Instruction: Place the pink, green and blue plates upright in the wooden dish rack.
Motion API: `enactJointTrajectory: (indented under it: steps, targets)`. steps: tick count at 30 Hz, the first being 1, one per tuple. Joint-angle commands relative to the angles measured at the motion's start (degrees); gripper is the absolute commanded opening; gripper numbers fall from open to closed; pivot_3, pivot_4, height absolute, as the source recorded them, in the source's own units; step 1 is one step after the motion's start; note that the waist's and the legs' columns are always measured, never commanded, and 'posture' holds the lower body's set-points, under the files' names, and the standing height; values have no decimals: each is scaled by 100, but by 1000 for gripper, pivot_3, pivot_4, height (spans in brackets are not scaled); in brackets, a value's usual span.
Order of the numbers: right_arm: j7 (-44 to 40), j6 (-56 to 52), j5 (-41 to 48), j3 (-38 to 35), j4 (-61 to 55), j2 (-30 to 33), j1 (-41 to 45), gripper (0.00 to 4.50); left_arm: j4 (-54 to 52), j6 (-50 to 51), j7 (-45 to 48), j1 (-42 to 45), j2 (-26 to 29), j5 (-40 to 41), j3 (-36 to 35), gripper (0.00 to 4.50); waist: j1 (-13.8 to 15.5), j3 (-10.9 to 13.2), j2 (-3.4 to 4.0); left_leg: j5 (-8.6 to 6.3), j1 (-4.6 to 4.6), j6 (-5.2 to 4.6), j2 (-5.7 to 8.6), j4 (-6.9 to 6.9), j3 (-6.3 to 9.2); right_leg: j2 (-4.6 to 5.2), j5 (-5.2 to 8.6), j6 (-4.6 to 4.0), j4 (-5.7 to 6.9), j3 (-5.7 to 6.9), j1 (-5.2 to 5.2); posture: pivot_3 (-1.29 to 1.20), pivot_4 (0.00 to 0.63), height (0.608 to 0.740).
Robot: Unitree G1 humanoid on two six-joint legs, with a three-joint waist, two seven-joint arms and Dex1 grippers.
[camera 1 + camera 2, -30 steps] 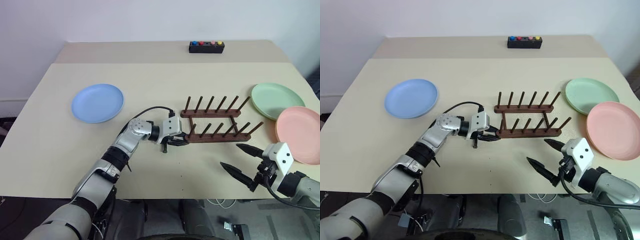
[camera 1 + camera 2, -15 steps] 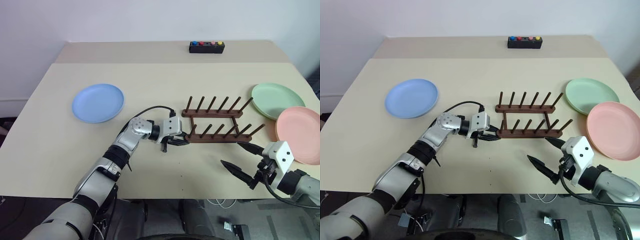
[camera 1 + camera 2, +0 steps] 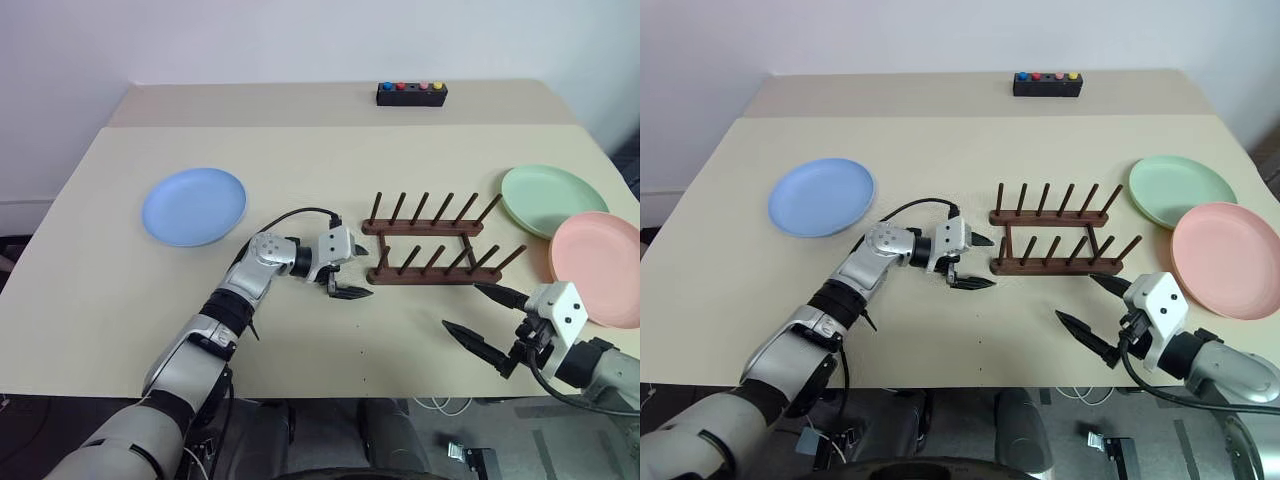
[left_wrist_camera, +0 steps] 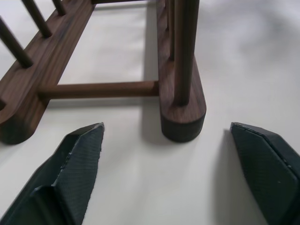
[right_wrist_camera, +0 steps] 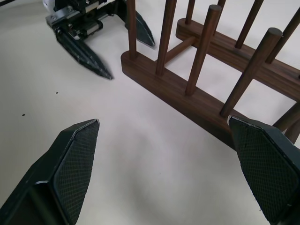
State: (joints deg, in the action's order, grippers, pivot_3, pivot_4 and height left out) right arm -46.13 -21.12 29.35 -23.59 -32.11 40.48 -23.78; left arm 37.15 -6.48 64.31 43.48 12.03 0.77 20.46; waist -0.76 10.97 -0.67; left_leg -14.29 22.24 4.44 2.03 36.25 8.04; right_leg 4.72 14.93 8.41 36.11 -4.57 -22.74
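Observation:
The wooden dish rack (image 3: 435, 245) stands empty mid-table, with bare pegs on both rails. My left gripper (image 3: 358, 272) is open just off the rack's left end; in the left wrist view its fingers (image 4: 75, 159) stand on either side of the front rail's end (image 4: 183, 117) without touching it. The blue plate (image 3: 194, 206) lies flat at the left. At the right the green plate (image 3: 553, 200) and the pink plate (image 3: 600, 265) lie flat, slightly overlapping. My right gripper (image 3: 461, 306) hovers open near the table's front edge, below the rack's right end, and holds nothing.
A small black box with coloured buttons (image 3: 411, 93) sits at the table's far edge. Bare tabletop stretches between the blue plate and the rack, and in front of the rack. The pink plate lies close to the right edge.
My left gripper's fingers, earlier closed at the left end of the rack's front rail, have spread wide apart and let it go. The right gripper has kept still.

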Motion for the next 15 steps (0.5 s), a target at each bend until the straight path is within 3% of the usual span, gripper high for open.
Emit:
enactJointTrajectory:
  steps: [1,4,10,11,15]
  targets:
    - [18,88,-43,-284,16,4,-80,4500,-554,286,79,-181,181,256,-277,4124,-6,0,0,0,0,0,0,0,0,0,0,0,1,0,0,0,150,740]
    - [88,68,-257,-330,188,74,-197,3249,-1257,621,262,-572,456,455,-359,3388,-3,-1,2,0,0,0,0,1,0,0,0,0,1,0,0,0,150,740]
    - [336,231,-1017,-202,588,191,-181,72,-2494,1380,401,-1156,761,701,-248,305,16,-1,3,0,-1,0,0,2,0,1,0,-2,2,-1,2,0,150,740]
    - [324,211,-1007,-217,567,178,-172,0,-2681,1498,366,-1232,766,707,-223,20,15,-1,3,0,-1,0,0,3,0,1,0,-2,2,-1,3,0,150,740]
    - [375,124,-1026,-248,485,119,-116,0,-3262,1866,213,-1490,747,630,-21,20,6,-2,5,0,-2,0,0,2,1,1,0,-2,2,-1,3,0,150,740]
